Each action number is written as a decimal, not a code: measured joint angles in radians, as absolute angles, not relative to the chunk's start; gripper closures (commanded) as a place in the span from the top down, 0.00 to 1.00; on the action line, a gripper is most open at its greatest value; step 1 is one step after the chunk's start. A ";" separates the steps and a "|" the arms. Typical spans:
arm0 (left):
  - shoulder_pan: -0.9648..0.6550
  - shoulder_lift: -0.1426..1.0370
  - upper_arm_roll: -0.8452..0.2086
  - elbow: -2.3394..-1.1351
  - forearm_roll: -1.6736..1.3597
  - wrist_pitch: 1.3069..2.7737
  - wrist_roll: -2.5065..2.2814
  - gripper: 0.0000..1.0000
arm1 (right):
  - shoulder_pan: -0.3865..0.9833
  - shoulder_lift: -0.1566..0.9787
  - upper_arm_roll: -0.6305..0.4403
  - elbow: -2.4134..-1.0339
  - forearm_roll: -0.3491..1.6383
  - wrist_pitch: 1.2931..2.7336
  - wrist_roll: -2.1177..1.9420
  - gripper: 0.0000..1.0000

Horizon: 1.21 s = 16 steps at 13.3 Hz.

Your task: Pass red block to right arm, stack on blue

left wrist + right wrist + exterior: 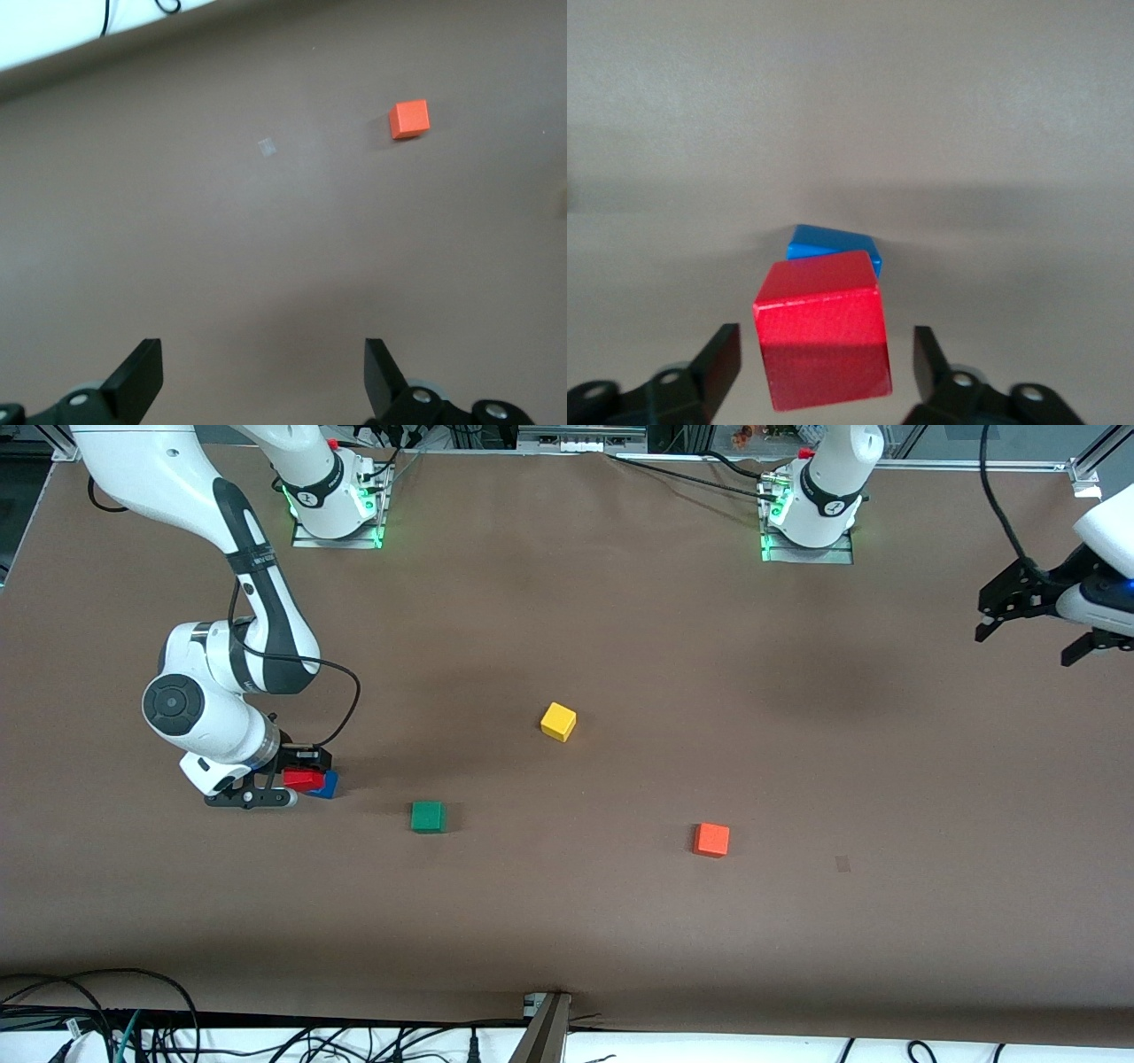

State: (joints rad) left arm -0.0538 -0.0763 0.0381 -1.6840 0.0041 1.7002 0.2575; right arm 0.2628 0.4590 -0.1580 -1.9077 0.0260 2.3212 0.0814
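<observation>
The red block [301, 779] sits between the fingers of my right gripper [285, 779] near the right arm's end of the table. In the right wrist view the red block [822, 341] stands apart from both fingers [719, 365], with a gap on each side, so the right gripper [824, 367] is open. The blue cube [329, 786] is right under and beside the red block, mostly covered; only one edge of it [833, 241] shows. The red block appears to rest on it, off-centre. My left gripper [1032, 633] is open and empty, up over the left arm's end of the table, and shows bare table between its tips [263, 376].
A green cube [428, 816], a yellow cube [558, 721] and an orange cube [711, 839] lie apart on the brown table; the orange cube also shows in the left wrist view [409, 119]. Cables run along the table edge nearest the front camera [266, 1036].
</observation>
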 measured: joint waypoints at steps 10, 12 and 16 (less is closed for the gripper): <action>-0.069 0.017 -0.020 -1.604 0.004 1.641 0.098 1.00 | 0.260 0.164 -0.182 -1.674 0.025 1.799 0.152 1.00; -0.070 0.017 -0.028 -1.598 0.004 1.621 0.076 1.00 | 0.260 0.103 -0.205 -1.673 0.019 1.732 0.153 1.00; -0.062 0.018 -0.020 -1.588 0.001 1.616 0.043 1.00 | 0.198 0.017 -0.214 -1.643 0.004 1.619 0.152 1.00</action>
